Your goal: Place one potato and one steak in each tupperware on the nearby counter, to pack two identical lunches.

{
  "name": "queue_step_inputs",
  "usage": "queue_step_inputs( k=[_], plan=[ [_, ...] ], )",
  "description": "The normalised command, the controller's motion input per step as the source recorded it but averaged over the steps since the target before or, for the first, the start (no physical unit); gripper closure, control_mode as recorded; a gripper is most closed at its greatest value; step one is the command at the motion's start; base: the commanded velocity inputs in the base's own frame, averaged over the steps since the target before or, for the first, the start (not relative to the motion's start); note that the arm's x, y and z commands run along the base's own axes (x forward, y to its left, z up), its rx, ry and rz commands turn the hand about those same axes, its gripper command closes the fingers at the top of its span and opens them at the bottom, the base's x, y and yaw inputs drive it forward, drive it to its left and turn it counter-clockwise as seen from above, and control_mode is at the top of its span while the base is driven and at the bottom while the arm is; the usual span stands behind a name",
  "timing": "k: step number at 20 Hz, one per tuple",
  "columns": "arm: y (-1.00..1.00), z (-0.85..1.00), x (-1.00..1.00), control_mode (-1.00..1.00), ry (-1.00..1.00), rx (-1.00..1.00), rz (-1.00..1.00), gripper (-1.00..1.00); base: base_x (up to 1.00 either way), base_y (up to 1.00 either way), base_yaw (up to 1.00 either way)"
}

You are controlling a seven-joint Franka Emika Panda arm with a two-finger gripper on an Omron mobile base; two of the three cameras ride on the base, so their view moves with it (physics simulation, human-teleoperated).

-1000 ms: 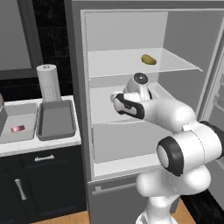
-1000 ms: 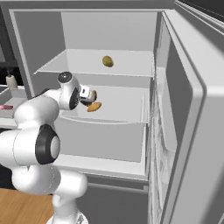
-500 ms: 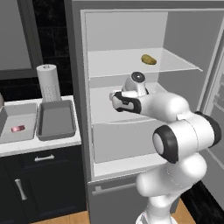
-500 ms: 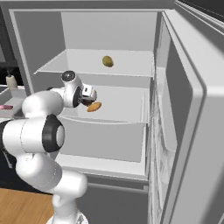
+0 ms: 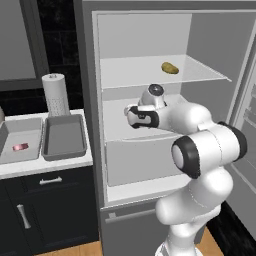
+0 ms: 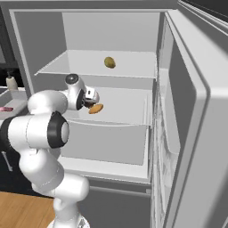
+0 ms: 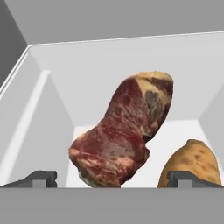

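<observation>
My gripper [image 7: 113, 179] is open on the fridge's middle shelf, its fingertips [image 7: 41, 178] set wide apart. Just ahead, between them, lies a large red marbled steak [image 7: 122, 135]. A brown potato [image 7: 192, 164] lies at its right, beside the other fingertip. From the right base view, the gripper [image 6: 91, 95] sits just above this potato [image 6: 95, 108]. A second potato [image 5: 170, 68] rests on the upper shelf. On the counter [image 5: 45, 162] to the left stand two grey tupperware: the nearer one [image 5: 62, 150] empty, the farther one [image 5: 7, 155] holding a small red steak [image 5: 20, 147].
The fridge door [image 6: 191, 133] stands open at the right. A paper towel roll [image 5: 56, 94] stands behind the tupperware, and a small bottle [image 6: 11, 82] sits on the counter. The upper shelf [image 5: 200, 75] is close above the hand. Black cabinets [image 5: 45, 200] sit below the counter.
The hand has eased a little deeper onto the middle shelf, and the elbow has swung forward and up. The jaws have stayed open.
</observation>
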Motion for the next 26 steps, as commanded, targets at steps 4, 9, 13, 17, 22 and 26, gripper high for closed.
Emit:
queue_step_inputs(
  k=[4,9,13,17,22,26],
  plan=[
    [0.00,-0.14,0.08,-1.00,0.00,0.00,0.00,-1.00,0.00,0.00,0.00],
    [0.00,-0.15,0.01,-1.00,0.00,0.00,0.00,-1.00,0.00,0.00,0.00],
    [0.09,-0.18,0.09,-1.00,-0.01,-0.01,0.00,1.00,0.00,0.00,0.00],
    [0.02,-0.19,0.26,-1.00,-0.01,-0.01,0.00,1.00,0.00,0.00,0.00],
    [0.00,-0.19,0.34,-1.00,0.00,0.00,0.00,1.00,0.00,0.00,0.00],
    [0.01,-0.01,-0.04,-1.00,0.00,0.00,0.01,1.00,0.00,0.00,0.00]
  ],
)
